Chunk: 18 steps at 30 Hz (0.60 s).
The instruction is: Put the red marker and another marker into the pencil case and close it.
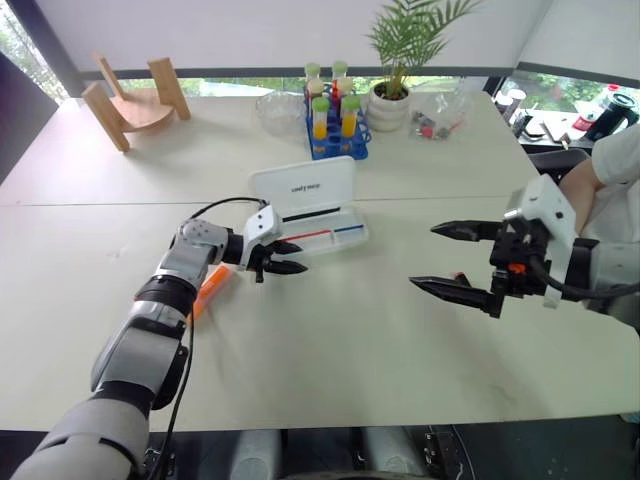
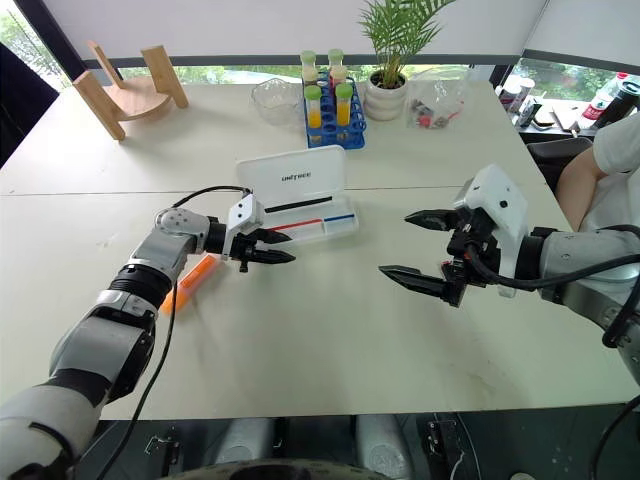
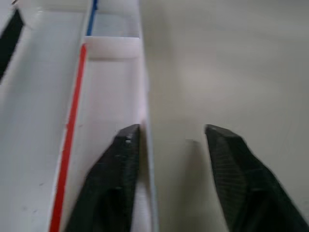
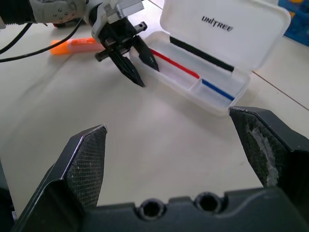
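Pencil case (image 4: 205,72): open on table centre, tray empty.
Orange highlighter (image 4: 72,45): on table beside left forearm.
Left gripper (image 4: 136,62): narrow, empty, straddling tray's near wall.
Right gripper (image 1: 455,261): wide, empty, hovering apart.
Advice: grip highlighter mid-barrel.

Bright, even daylight comes from the windows behind the table (image 1: 420,340), casting only faint soft shadows. Head views stay sharp, bending slightly at the edges. The left wrist view looks blurred, perhaps by motion.
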Tool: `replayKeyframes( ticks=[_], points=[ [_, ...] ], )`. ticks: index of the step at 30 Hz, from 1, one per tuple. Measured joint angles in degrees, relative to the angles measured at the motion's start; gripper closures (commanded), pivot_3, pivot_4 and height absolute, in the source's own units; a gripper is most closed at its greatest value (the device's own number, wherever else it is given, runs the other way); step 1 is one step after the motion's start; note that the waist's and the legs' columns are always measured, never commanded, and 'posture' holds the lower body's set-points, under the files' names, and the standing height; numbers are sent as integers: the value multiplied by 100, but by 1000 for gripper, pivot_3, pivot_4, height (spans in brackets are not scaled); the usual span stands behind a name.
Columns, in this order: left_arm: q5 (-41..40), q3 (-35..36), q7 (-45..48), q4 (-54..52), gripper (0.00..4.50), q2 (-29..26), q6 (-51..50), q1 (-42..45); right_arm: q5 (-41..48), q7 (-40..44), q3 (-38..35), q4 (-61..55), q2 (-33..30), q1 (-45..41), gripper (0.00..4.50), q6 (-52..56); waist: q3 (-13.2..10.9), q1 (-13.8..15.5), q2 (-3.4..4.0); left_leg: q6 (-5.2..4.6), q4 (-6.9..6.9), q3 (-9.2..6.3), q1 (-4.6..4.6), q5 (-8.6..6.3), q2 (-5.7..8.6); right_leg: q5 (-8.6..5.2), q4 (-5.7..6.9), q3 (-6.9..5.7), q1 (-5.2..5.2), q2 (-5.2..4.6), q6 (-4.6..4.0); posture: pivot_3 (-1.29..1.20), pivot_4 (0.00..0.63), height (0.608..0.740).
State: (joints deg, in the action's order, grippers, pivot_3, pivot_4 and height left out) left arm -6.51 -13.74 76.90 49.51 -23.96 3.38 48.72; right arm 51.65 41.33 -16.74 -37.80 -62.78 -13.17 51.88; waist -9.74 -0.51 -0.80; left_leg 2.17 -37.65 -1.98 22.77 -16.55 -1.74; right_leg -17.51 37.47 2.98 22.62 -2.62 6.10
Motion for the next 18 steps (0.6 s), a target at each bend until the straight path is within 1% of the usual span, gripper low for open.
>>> replayKeyframes(
  ticks=[1,5,8,10,11,12,13,18],
  points=[
    [22,-6,58,-63,4448,-3,-51,-15,-38,13,1,23,8,0,0,-20,0,-3,0,0,0,0,0,0,0,0,0,0,0,0,0,0,150,740],
    [36,-17,258,-621,4448,-81,-244,-242,-154,86,12,105,54,-4,0,-119,0,-7,0,0,0,0,0,0,-1,0,1,0,1,1,0,0,150,740],
    [28,-95,484,-1346,4448,-242,-478,-558,-208,159,25,169,59,-21,0,-169,0,-11,0,0,0,0,0,0,-3,0,1,1,1,1,0,0,150,740],
    [22,-135,610,-1646,4448,-289,-579,-663,-234,181,24,211,66,-21,0,-183,0,-11,1,1,-1,0,0,0,-3,0,4,1,2,1,0,0,150,740],
    [14,-140,668,-2000,4448,-379,-684,-824,-268,197,61,214,84,-56,0,-220,0,-10,1,0,-5,0,0,0,-3,0,8,0,2,3,0,0,150,740],
    [-35,-183,744,-2663,4448,-563,-826,-1246,-321,247,78,251,92,-52,0,-247,2,-35,6,-2,-4,6,-5,-1,-5,0,8,9,0,2,-1,0,150,740],
    [-49,-215,733,-3032,4448,-624,-951,-1497,-351,279,95,317,104,-56,0,-276,2,-28,6,-2,-4,4,-4,-1,-5,0,8,8,1,2,-1,0,150,740],
    [-183,-256,584,-4200,4448,-879,-1482,-2183,-452,417,156,370,134,-57,0,-398,2,-9,7,-2,-16,1,-8,-1,-6,-1,15,5,-8,2,-1,0,150,740]
  ],
)
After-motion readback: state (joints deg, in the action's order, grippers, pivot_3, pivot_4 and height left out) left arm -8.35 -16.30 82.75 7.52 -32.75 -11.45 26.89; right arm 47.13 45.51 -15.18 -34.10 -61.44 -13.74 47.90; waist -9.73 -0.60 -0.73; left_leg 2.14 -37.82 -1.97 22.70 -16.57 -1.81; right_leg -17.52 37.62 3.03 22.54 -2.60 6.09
